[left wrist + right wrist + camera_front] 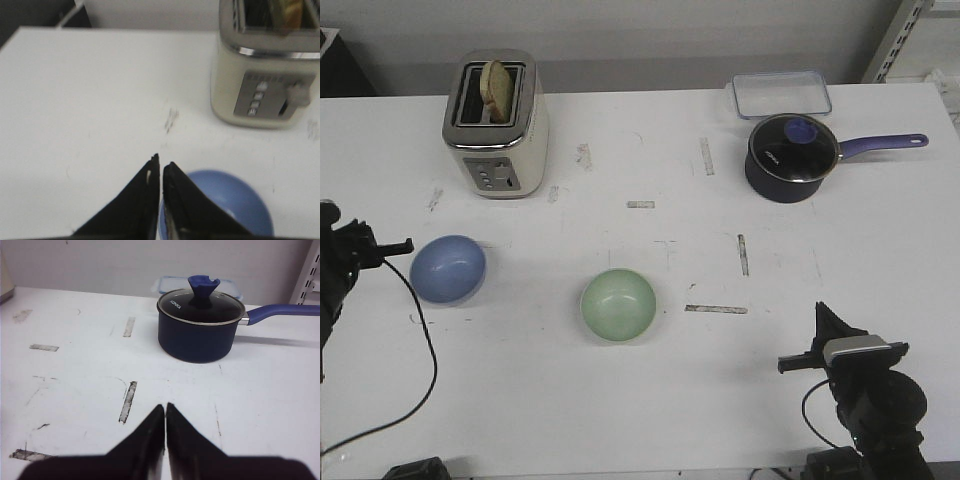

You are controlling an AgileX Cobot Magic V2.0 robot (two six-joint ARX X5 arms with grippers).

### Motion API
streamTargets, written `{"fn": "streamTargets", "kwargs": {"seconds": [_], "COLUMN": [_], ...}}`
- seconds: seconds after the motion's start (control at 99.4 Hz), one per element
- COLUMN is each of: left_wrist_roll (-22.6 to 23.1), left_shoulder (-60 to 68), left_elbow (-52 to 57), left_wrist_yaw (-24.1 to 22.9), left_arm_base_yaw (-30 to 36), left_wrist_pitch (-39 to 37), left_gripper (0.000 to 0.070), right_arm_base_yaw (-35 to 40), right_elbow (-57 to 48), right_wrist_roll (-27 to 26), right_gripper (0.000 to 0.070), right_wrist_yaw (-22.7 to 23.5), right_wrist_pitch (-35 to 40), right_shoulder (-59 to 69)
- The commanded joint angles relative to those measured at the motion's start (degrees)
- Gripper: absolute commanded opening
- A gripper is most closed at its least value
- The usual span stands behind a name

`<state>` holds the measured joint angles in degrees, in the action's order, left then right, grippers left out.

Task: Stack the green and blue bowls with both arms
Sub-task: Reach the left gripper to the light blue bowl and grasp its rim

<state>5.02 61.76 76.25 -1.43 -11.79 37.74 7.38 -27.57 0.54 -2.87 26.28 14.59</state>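
The blue bowl point(447, 267) sits upright on the white table at the left. The green bowl point(618, 304) sits upright near the table's middle front, apart from it. My left gripper point(402, 244) is at the far left, just left of the blue bowl, its jaws shut and empty. In the left wrist view the gripper point(160, 163) shows across the left side of the blue bowl point(225, 200). My right gripper point(823, 312) is at the front right, shut and empty, well right of the green bowl. In the right wrist view the gripper point(165, 407) is over bare table.
A cream toaster point(497, 125) with toast stands at the back left. A navy saucepan point(790, 157) with a purple handle and a clear lidded box point(780, 95) stand at the back right. Tape marks point(716, 309) dot the table.
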Motion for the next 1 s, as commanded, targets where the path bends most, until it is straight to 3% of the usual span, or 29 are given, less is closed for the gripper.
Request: {"fn": "streamTargets", "kwargs": {"seconds": [0.0,0.05,0.141,0.272,0.382,0.513,0.855,0.916,0.986], "left_wrist_roll": [0.17,-0.13,-0.09,-0.09,-0.11,-0.11,-3.5,-4.35,-4.68], "left_shoulder": [2.84,5.38,9.94,16.17,20.31,24.7,33.35,34.1,34.69], "left_elbow": [0.9,0.9,0.9,0.9,0.9,0.9,0.9,0.9,0.9], "left_wrist_yaw": [0.24,0.79,2.82,2.95,2.91,2.91,2.95,2.95,2.97], "left_arm_base_yaw": [-1.05,-1.31,-1.33,-1.33,-1.38,-1.6,-3.58,-3.58,-3.61], "left_wrist_pitch": [2.03,4.15,7.15,9.94,10.97,10.91,8.52,8.48,8.48], "left_gripper": [0.0013,0.0026,0.0114,0.0318,0.0451,0.0534,0.0509,0.0421,0.0267], "right_arm_base_yaw": [0.04,0.07,0.07,0.11,0.11,0.11,0.11,0.11,0.11], "right_elbow": [0.17,0.17,0.17,0.17,0.17,0.17,0.17,0.17,0.17], "right_wrist_roll": [-0.76,-0.76,-0.76,-0.76,-0.76,-0.79,-0.76,-0.76,-0.76], "right_gripper": [0.0,0.0,0.0,0.0,0.0,0.0,0.0,0.0,0.0], "right_wrist_yaw": [-0.15,-0.15,-0.15,-0.13,-0.15,-0.13,-0.15,-0.15,-0.13], "right_wrist_pitch": [-0.5,-0.5,-0.5,-0.5,-0.48,-0.48,-0.5,-0.5,-0.5], "right_shoulder": [0.11,0.11,0.11,0.11,0.11,0.11,0.11,0.11,0.11]}}
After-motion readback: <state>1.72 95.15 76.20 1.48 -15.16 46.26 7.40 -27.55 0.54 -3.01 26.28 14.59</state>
